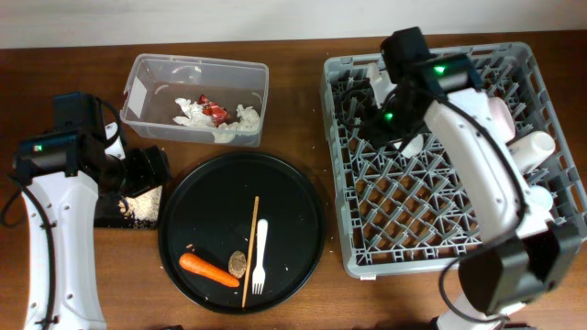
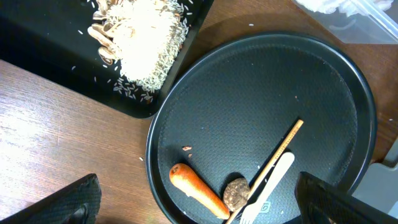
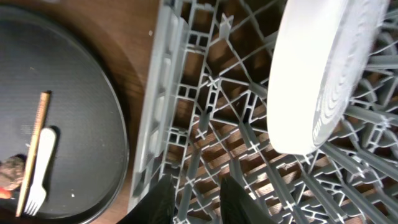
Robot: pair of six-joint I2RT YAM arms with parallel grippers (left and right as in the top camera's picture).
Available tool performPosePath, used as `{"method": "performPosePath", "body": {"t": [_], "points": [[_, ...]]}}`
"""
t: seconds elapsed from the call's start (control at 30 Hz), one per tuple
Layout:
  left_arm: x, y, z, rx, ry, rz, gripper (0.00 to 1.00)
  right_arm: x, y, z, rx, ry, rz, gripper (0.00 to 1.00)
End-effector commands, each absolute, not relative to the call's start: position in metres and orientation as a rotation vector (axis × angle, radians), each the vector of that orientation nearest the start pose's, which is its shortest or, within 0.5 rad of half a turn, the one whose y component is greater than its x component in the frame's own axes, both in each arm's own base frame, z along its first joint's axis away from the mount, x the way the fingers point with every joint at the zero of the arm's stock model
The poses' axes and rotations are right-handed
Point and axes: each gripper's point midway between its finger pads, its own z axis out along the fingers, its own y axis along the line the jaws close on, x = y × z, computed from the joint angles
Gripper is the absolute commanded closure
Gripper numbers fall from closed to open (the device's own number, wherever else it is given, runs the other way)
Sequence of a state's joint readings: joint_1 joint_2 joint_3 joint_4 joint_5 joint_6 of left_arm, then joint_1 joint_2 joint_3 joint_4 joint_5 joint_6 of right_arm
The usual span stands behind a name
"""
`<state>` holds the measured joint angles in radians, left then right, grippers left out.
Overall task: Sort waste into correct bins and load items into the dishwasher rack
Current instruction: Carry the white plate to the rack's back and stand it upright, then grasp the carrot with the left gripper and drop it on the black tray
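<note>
The grey dishwasher rack (image 1: pixel 440 229) fills the right side. My right gripper (image 1: pixel 381 121) hovers over its left part, fingers a little apart and empty (image 3: pixel 199 202). Just beyond them a white plate (image 3: pixel 317 74) stands on edge between the pegs. My left gripper (image 1: pixel 147 174) is wide open and empty above the near-left rim of the round black tray (image 2: pixel 205 211). The orange carrot (image 2: pixel 199 190), small brown lump (image 2: pixel 236 194) and white fork (image 2: pixel 267 190) lie on that tray. Beige food scraps (image 2: pixel 143 37) lie in the shallow black tray (image 2: pixel 37 37). The clear tub (image 1: pixel 147 73) holds tissues (image 1: pixel 243 119) and a red wrapper (image 1: pixel 214 112).
A wooden chopstick (image 1: pixel 250 252) lies beside the fork on the round black tray (image 1: pixel 293 197). White cups (image 1: pixel 532 147) and a pinkish bowl (image 1: pixel 500 110) sit at the rack's right side. Loose grains lie scattered around the black rectangular tray (image 1: pixel 115 215).
</note>
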<state>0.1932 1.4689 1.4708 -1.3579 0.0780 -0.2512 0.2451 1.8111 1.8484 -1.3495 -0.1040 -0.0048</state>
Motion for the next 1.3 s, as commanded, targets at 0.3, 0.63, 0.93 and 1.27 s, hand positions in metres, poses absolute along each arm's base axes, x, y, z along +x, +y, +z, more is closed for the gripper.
{"method": "performPosePath", "body": {"t": [0.3,0.63,0.93,1.27], "points": [[0.277,0.032,0.193,-0.647,2.902,-0.183,0.01,0.279,0.05,0.292,0.249,2.774,0.14,0.48],[0.191,-0.056,0.085,-0.918,3.26,-0.401,0.01,0.26,0.047,0.241,0.266,2.946,0.077,0.29],[0.174,-0.06,0.024,-1.069,3.206,-0.385,0.01,0.259,0.046,0.231,0.257,2.969,0.068,0.29],[0.196,-0.043,0.008,-1.0,3.093,-0.268,0.01,0.258,0.046,0.231,0.258,2.972,0.061,0.29]]}}
